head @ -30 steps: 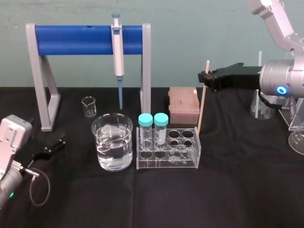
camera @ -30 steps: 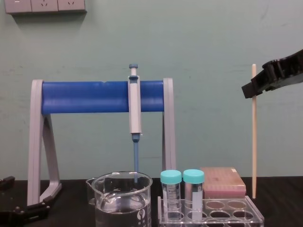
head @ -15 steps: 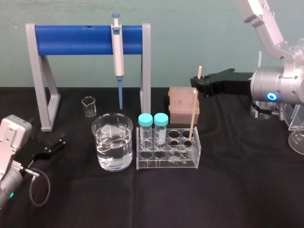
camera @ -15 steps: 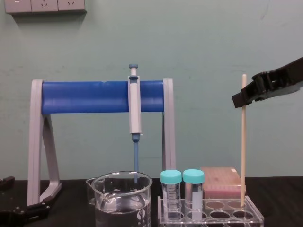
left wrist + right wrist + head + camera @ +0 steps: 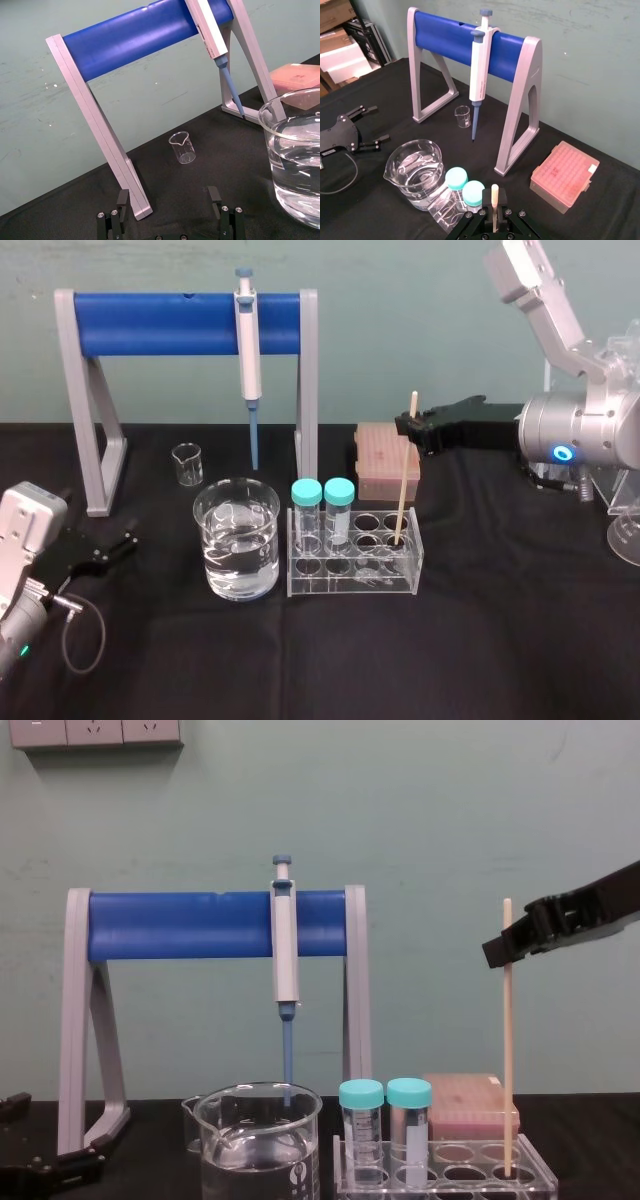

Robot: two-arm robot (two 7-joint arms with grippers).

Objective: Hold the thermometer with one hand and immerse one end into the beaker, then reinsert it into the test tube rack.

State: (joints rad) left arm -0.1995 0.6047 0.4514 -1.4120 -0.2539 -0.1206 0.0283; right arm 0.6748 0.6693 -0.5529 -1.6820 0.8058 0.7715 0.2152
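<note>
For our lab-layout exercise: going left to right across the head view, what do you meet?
Black left gripper → small clear glass beaker → wide clear glass beaker → two teal-capped tubes → thin cream thermometer in the black right gripper.

left end effector spread | beaker holds water | pipette on stand

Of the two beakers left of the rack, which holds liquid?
The wide beaker next to the test tube rack, partly filled with clear liquid. The small beaker behind it looks empty.
</note>
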